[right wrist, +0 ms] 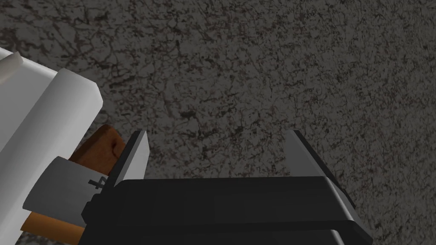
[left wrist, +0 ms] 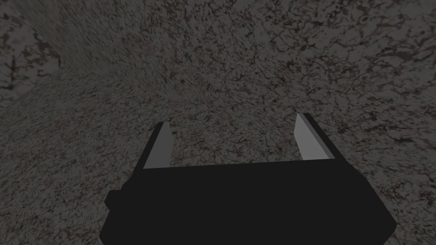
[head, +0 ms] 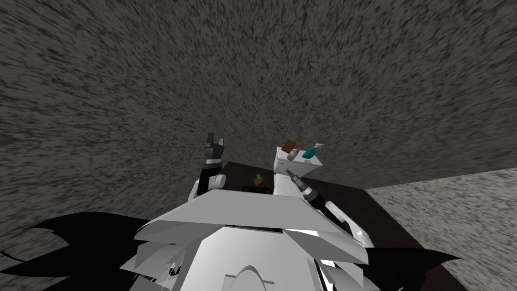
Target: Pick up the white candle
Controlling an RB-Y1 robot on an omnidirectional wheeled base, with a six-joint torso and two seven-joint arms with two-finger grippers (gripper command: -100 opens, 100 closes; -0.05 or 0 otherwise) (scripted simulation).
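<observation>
Head view: the speckled dark grey wall (head: 262, 65) closes the space ahead, and a paler wall (head: 454, 202) meets it at a corner to the right. A white tank-like box (head: 280, 162) stands against the wall above a dark brown floor (head: 353, 202). Its top is crowded with a brown item (head: 289, 146), a teal spray bottle (head: 310, 150) and a small pale grey cylinder, the candle (head: 291, 156), near the front edge. The right gripper (head: 289, 173) sits just below that front edge. A small orange-and-green thing (head: 258, 178) lies on the floor left of the box. The left gripper (head: 215, 140) is raised well apart from the box, with bare wall around it.

In the right wrist view, the right gripper (right wrist: 217, 136) has its fingers spread wide with only wall between them. The candle (right wrist: 64, 191) lies just outside one finger, against the brown item (right wrist: 100, 146).

In the left wrist view, the left gripper (left wrist: 234, 120) is also spread, holding nothing.
</observation>
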